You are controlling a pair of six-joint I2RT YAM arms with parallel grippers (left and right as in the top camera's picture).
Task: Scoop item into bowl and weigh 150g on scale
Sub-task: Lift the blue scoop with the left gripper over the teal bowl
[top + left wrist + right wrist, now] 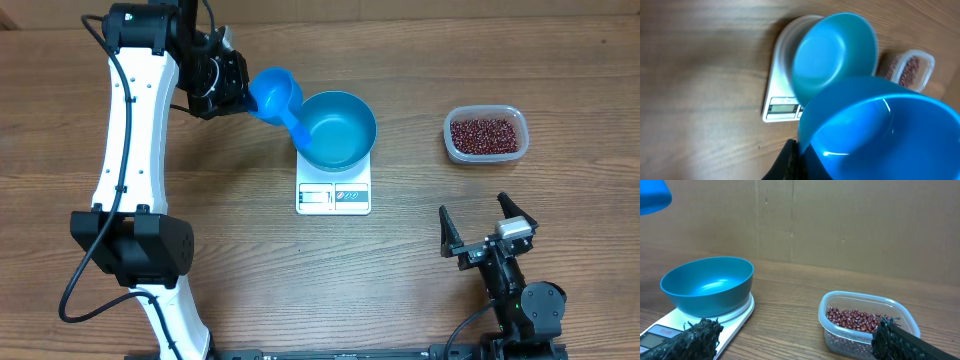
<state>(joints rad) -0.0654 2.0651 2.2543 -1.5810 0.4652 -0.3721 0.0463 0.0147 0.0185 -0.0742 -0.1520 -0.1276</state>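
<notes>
The blue bowl (345,125) sits empty on the white scale (333,197) at mid-table. My left gripper (237,90) is shut on the rim of a small blue scoop (276,92), held just left of the bowl with its handle reaching over the bowl's edge. In the left wrist view the scoop (890,135) fills the foreground, empty, above the bowl (835,55) and scale (782,105). The red-brown beans (485,135) lie in a clear tub to the right. My right gripper (478,215) stands open near the front right, facing the beans (855,320) with nothing between its fingers (695,337).
The clear plastic tub (450,140) stands about a hand's width right of the scale. A cardboard wall (840,225) closes the far side of the table. Bare wood lies between the scale and the tub.
</notes>
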